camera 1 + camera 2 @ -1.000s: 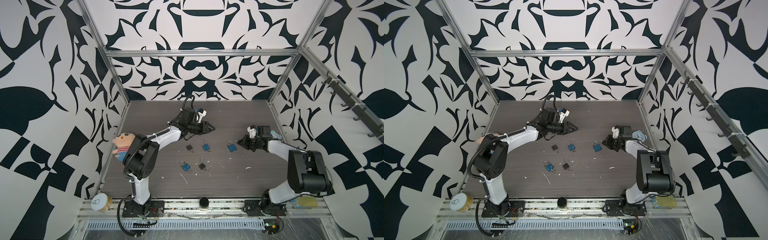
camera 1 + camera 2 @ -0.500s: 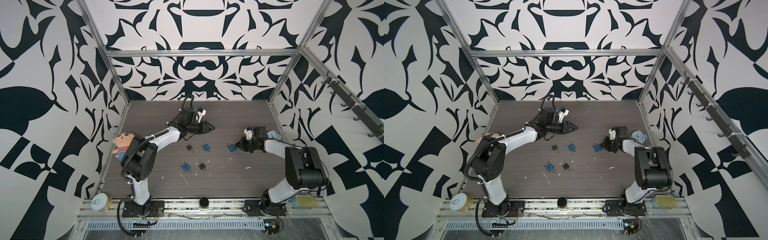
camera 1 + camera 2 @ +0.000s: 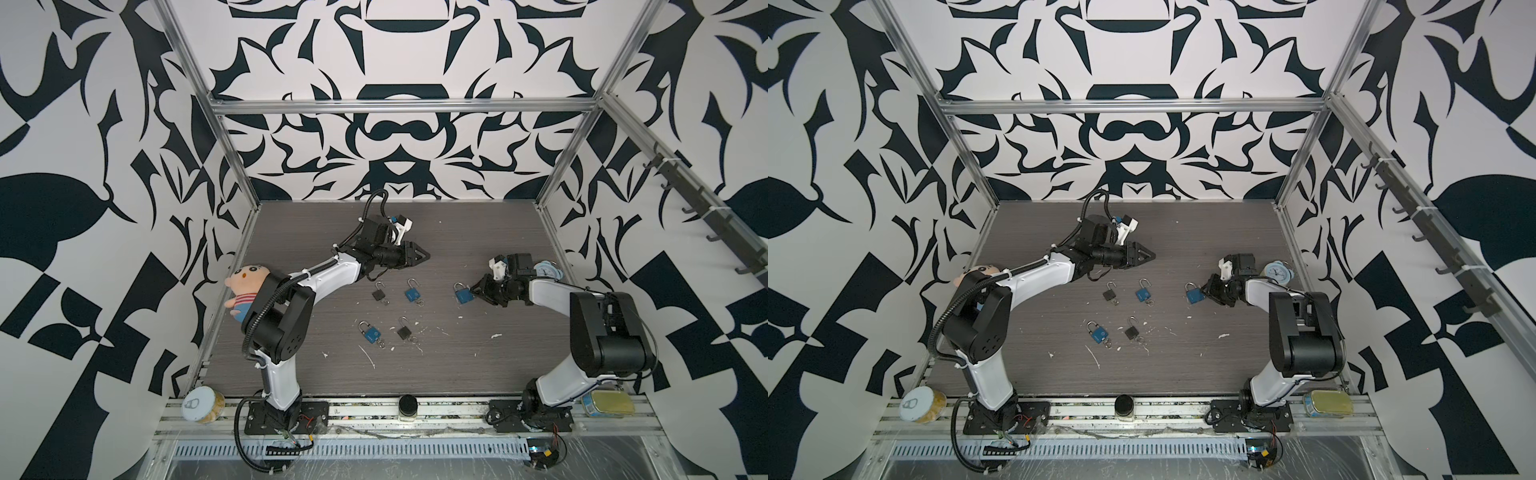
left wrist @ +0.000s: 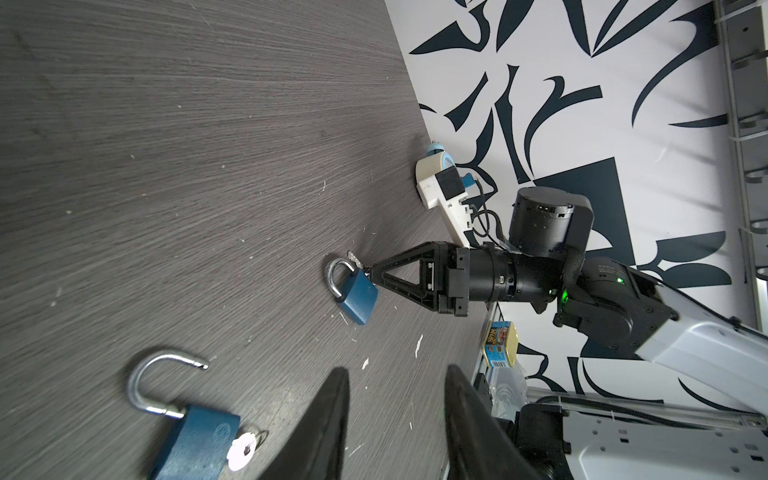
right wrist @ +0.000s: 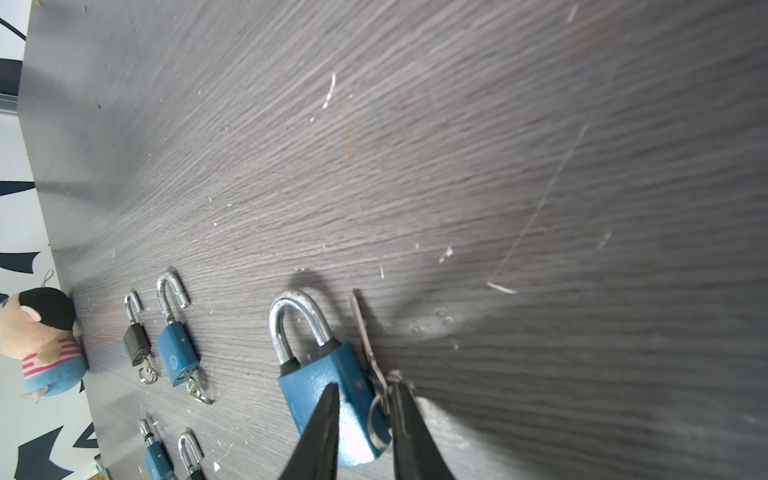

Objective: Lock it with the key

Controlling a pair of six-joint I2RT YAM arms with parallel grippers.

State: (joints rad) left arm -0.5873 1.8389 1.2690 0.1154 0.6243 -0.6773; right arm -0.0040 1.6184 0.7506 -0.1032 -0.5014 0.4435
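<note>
Padlock [image 5: 307, 382], shackle closed, lay near the alarm clock [image 3: 548, 271], key [image 5: 360, 324] beside it. Right gripper [image 5: 365, 384] parted over the key ring [image 5: 372, 409]; left gripper [image 4: 395, 370] spread, empty. We judged locking done: grip the key again next.

Dark wood-grain bench [image 3: 457, 232]. On it: three blue padlocks [image 3: 412, 294], two black padlocks [image 3: 378, 294], scattered white flecks [image 3: 368, 357]; plush doll [image 3: 245, 286] at left edge, alarm clock [image 3: 547, 270] at right.

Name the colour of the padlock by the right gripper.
Blue padlock; right wrist view shows it best.
</note>
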